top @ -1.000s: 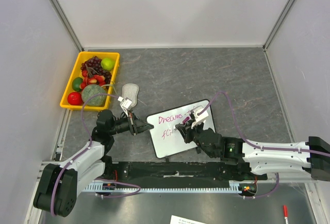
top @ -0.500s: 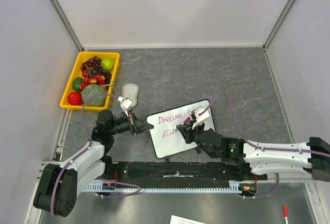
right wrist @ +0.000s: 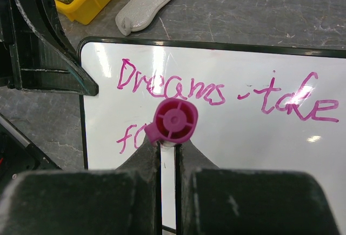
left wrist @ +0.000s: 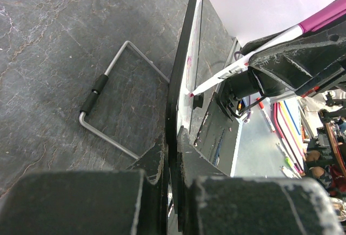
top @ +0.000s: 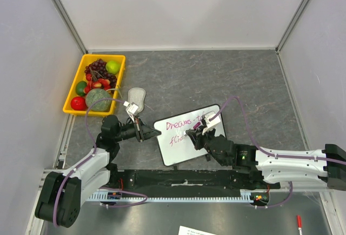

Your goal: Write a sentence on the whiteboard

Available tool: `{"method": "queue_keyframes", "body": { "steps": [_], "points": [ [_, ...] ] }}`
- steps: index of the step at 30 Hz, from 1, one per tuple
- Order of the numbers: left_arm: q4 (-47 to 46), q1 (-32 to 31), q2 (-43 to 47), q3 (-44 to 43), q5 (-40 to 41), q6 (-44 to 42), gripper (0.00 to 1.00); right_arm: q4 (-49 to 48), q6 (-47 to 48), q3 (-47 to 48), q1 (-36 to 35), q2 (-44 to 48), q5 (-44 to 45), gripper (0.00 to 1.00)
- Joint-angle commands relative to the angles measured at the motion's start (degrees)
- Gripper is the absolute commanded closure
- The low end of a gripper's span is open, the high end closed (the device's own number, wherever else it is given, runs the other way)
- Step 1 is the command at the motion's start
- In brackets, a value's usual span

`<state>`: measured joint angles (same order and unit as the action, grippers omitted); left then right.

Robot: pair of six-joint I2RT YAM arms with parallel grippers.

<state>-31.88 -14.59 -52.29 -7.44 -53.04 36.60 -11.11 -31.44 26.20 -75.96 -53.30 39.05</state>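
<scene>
Two lines [right wrist: 167,86] begun: right gripper [right wrist: 167,149], clamped on my marker [right wrist: 174,120], should press lightly while left gripper [left wrist: 172,138] pinches the board [right wrist: 259,162] steady.

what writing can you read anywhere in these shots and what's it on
"Dreams -take": pink top line on the whiteboard.
"fo", second letter half covered: second line, the rest hidden behind the marker.
Sheet of paper at the near edge, top view: print too small to read.
</scene>
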Motion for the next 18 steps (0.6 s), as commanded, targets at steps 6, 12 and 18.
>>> {"method": "queue_keyframes", "body": {
  "steps": [6,12,18],
  "points": [
    [-0.99,-0.09,0.08,-0.12,0.57,-4.43,0.98,1.53,0.59,0.79,0.64,0.74,2.97,1.0],
    [-0.9,-0.09,0.44,-0.03,0.74,-4.43,0.98,2.5,-0.38,-0.79,0.64,1.18,1.38,1.0],
    [-0.91,-0.09,0.35,-0.03,0.65,-4.34,0.98,3.73,-0.64,-1.5,0.64,0.92,0.06,1.0]
  ]
}}
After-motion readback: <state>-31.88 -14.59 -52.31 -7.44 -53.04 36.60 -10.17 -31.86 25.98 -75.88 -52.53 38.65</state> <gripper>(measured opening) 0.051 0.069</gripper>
